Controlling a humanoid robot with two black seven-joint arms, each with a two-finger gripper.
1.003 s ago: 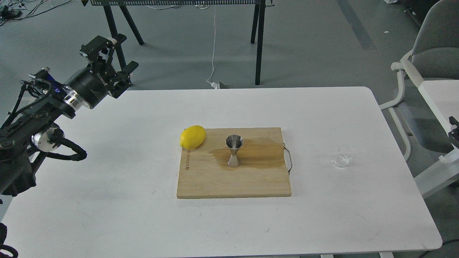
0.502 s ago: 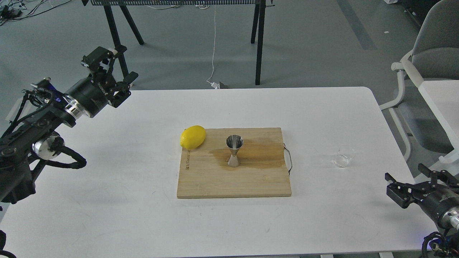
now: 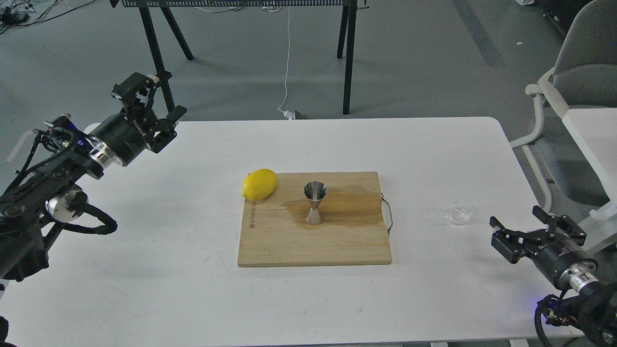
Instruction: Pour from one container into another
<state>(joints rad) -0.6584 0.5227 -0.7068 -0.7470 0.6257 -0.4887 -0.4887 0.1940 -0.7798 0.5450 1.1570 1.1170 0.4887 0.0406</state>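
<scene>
White table (image 3: 144, 270) fills most of the frame; bamboo cutting board (image 3: 337, 241) sits at centre with a darker, wet-looking stain across its upper right part.

Left arm enters from the left edge. Left gripper (image 3: 149, 103) is at upper left, over the table's far-left corner, fingers spread, holding nothing. Over the last second it drifted slightly right and down, otherwise idle.

Main change: the right arm. A second ago only a sliver of it showed at the right edge; half a second ago its gripper appeared at lower right; now the right gripper (image 3: 530, 231) sits further up and left, fingers spread and empty, just below-right of the glass cup (image 3: 462, 211). Reads as the approach to a grasp, so the task is at its first step: nothing picked up, no pour begun.

Lemon (image 3: 259, 184) rests on the board's upper left corner, overhanging the edge. Not part of the task.

Jigger (image 3: 315, 203) stands upright at centre of the board, on the stain's left part, open cone up. Contents: can't tell, the inside only shows reflections.

Glass cup stands on the bare table right of the board, well apart from the jigger. Clear; whether any liquid is in it can't be told.
</scene>
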